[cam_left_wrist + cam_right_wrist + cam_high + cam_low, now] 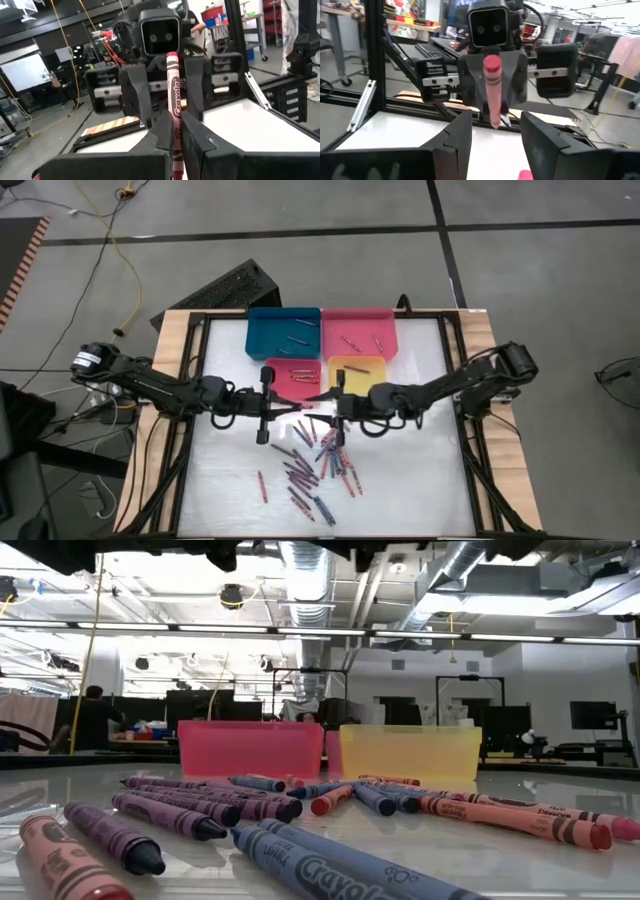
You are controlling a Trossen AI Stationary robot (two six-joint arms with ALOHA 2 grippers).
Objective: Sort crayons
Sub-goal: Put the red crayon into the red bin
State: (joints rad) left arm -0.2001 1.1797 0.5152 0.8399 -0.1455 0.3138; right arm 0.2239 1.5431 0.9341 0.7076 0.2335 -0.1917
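White glossy bench, open workshop behind. Left gripper clamped on thin pink wax crayon, held above bench near small red tray. Right gripper facing it, fingers spread wide either side of crayon tip, not touching. Loose crayons scattered mid-bench.

I see my right gripper with fingers spread, facing the left gripper, which clamps a pink crayon pointing at me.
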